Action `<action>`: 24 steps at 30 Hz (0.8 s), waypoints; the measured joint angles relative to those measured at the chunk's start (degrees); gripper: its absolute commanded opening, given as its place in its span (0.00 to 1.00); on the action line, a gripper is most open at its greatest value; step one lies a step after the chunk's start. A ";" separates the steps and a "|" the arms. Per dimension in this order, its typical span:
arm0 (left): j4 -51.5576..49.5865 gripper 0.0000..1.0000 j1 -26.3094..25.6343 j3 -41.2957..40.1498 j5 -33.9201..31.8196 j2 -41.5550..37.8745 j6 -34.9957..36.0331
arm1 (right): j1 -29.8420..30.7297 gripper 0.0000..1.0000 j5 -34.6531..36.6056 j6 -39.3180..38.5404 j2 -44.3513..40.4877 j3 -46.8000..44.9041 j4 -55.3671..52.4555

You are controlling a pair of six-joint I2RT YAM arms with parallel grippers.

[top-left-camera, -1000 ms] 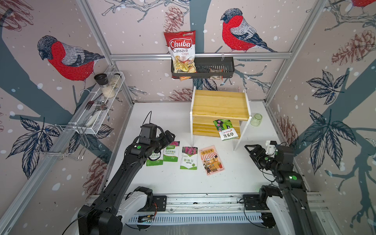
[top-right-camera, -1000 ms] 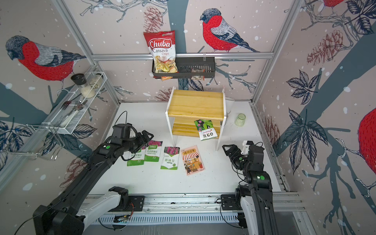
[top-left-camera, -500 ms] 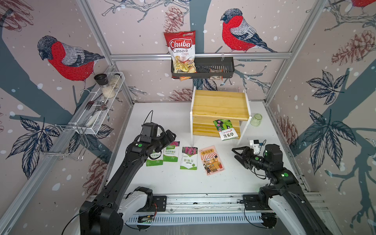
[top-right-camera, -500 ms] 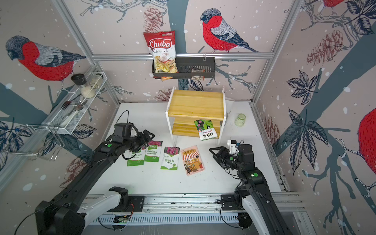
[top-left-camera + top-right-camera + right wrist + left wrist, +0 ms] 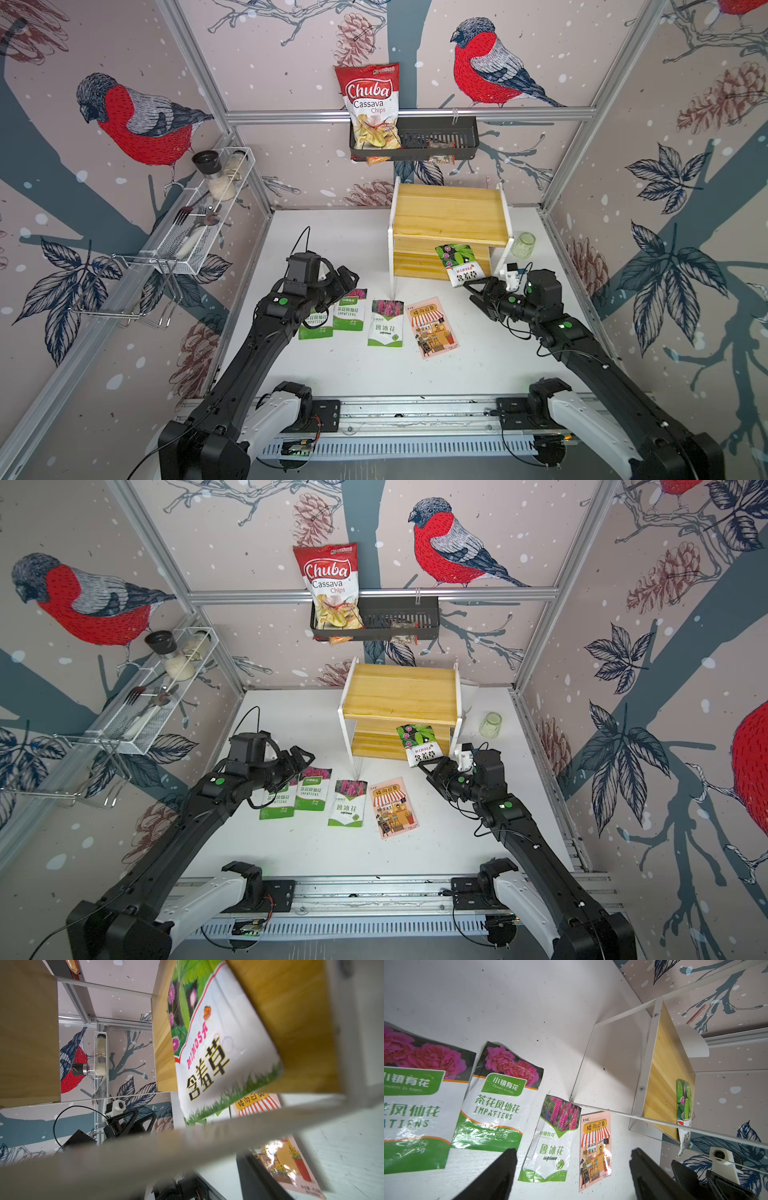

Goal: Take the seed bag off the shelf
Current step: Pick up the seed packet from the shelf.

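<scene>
Both hands are spread and empty. Your right hand (image 5: 469, 291) sits just beside the seed bag (image 5: 459, 264), which overhangs the lower board of the shelf (image 5: 449, 216). Your left hand (image 5: 573, 1152) hovers over the table (image 5: 332, 232). The black basket (image 5: 457, 137) holds a chips bag (image 5: 370, 104).

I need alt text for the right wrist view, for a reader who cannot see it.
A mimosa seed bag lies on a yellow board of the shelf, its end hanging past the board's edge. A blurred white bar of the shelf crosses the foreground, with a pink seed packet on the white table beyond it. The left gripper shows behind.
</scene>
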 measured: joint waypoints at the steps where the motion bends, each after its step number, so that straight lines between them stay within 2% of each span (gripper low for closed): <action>1: 0.00 0.89 0.00 0.00 0.00 0.00 0.00 | 0.22 0.71 0.44 0.04 0.17 0.00 0.09; 14: 0.07 0.89 0.00 -0.13 -0.02 0.52 0.00 | 3.06 0.70 5.97 1.99 5.33 -0.15 4.42; 20: 0.09 0.89 0.00 -0.66 -0.07 0.17 -0.02 | 4.28 0.63 8.74 3.39 6.86 0.33 5.42; 24: 0.09 0.89 0.00 -1.05 -0.07 0.02 -0.04 | 5.05 0.61 10.49 3.85 7.19 0.39 5.79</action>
